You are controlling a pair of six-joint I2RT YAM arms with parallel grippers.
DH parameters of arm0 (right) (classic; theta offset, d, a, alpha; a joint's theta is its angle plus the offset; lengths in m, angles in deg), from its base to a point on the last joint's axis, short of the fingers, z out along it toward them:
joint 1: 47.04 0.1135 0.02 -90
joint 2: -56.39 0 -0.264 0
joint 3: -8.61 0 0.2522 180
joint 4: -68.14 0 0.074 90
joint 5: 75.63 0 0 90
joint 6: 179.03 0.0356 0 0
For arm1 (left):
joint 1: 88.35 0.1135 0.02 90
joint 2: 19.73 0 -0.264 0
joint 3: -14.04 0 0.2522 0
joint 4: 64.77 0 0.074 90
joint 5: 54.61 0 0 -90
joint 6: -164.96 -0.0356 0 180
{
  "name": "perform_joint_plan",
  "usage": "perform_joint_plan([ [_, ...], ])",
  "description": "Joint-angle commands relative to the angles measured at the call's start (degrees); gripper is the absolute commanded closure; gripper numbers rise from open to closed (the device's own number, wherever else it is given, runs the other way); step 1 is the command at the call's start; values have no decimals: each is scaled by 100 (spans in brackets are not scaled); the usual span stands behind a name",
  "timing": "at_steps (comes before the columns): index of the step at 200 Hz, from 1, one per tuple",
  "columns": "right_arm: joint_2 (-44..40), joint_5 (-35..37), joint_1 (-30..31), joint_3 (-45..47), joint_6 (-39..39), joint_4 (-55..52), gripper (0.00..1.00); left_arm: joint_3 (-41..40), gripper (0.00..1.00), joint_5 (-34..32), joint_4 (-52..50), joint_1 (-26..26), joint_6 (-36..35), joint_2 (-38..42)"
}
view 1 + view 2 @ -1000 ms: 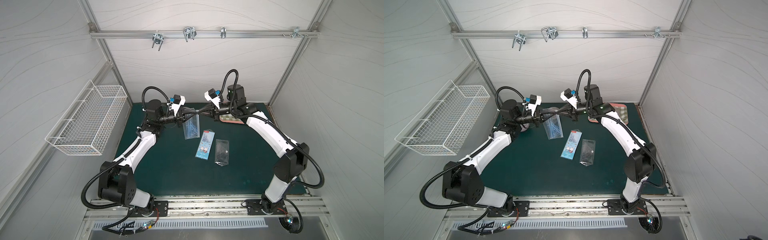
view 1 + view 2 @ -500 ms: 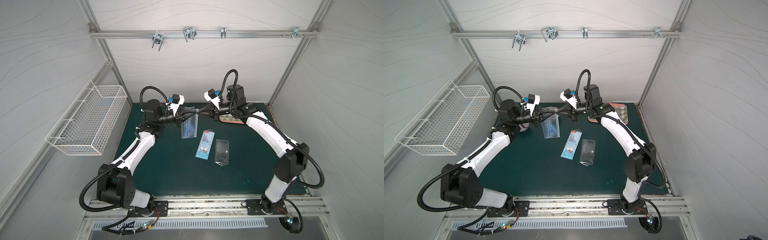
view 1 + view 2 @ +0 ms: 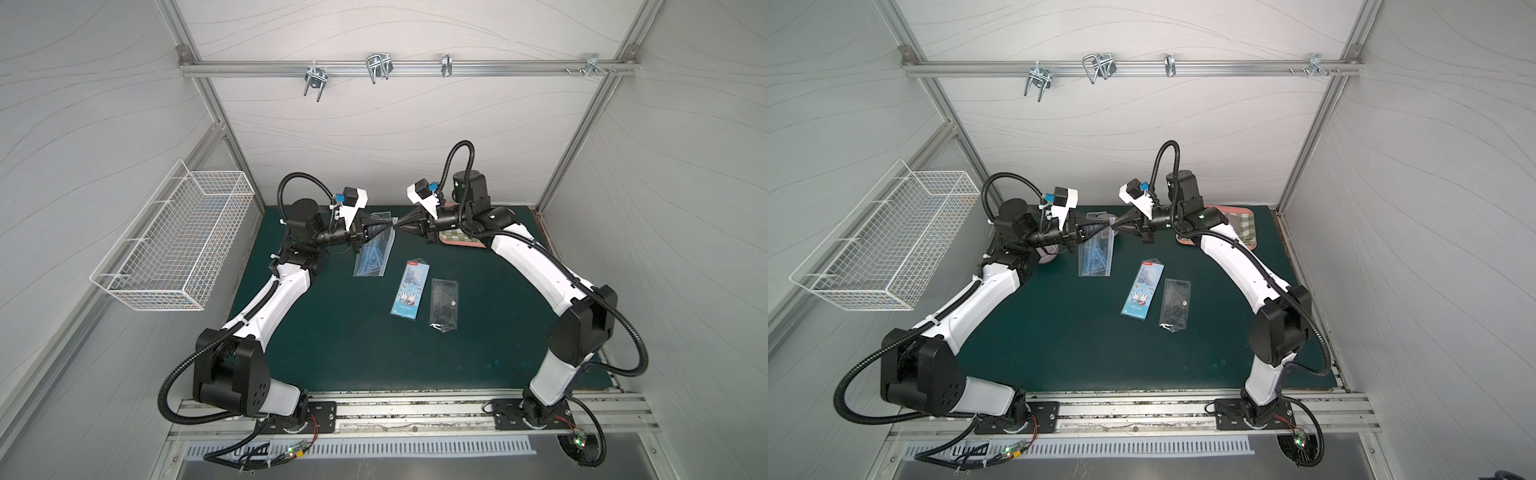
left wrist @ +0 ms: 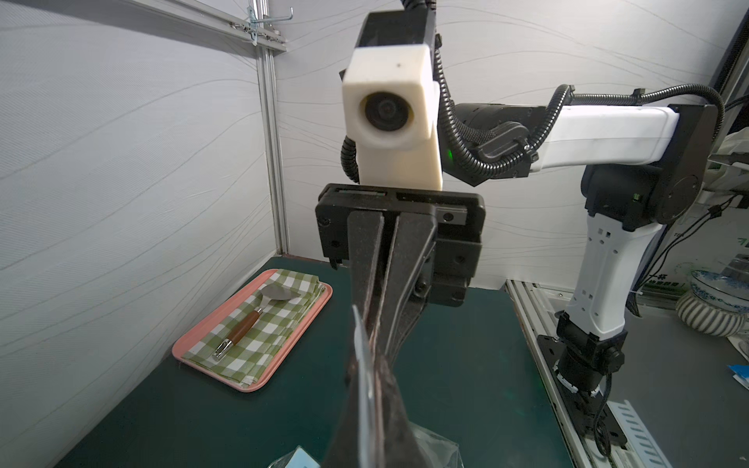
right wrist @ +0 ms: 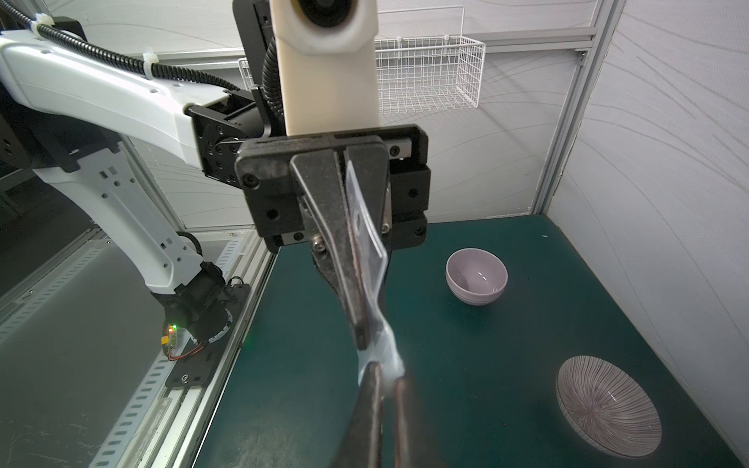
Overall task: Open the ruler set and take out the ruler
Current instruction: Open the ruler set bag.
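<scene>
The ruler set (image 3: 373,253) is a clear pouch with blue rulers (image 3: 371,261) inside. It hangs above the green mat at the back, also seen in a top view (image 3: 1096,254). My left gripper (image 3: 390,225) is shut on the pouch's upper edge, whose clear header (image 5: 358,219) passes between its fingers. My right gripper (image 3: 397,225) meets it tip to tip and is shut on a bunched bit of the pouch's plastic (image 5: 385,356). In the left wrist view the left gripper (image 4: 371,364) clamps a thin clear sheet edge-on, with the right gripper (image 4: 375,344) right against it.
A bunny-printed ruler pack (image 3: 409,289) and a clear pouch (image 3: 444,305) lie mid-mat. A pink tray (image 4: 190,344) with checked cloth and spoon sits at the back right. A purple bowl (image 5: 476,275) and a striped dish (image 5: 608,405) stand at the back left. A wire basket (image 3: 174,241) hangs on the left wall.
My left gripper, still tip to tip with the right, has shifted slightly up, and the hanging pouch has moved with it. Neither grip has changed.
</scene>
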Motion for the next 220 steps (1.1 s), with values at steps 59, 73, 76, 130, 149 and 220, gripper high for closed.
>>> perform_joint_plan([
  [59,-23,113,67,90,-21,-205,100,-47,100,-846,617,-21,-88,494],
  [73,-30,100,64,91,8,-174,100,14,100,-884,514,-21,-52,451],
  [76,-34,100,66,91,16,-163,100,15,100,-904,527,-21,-40,443],
  [130,-9,113,67,59,54,-114,100,-140,100,-1027,1649,-21,587,268],
  [149,-11,122,74,63,49,-100,100,-125,100,-1004,2000,-21,844,193],
  [220,8,99,76,69,59,-86,100,-132,100,-1017,2949,-21,1442,47],
])
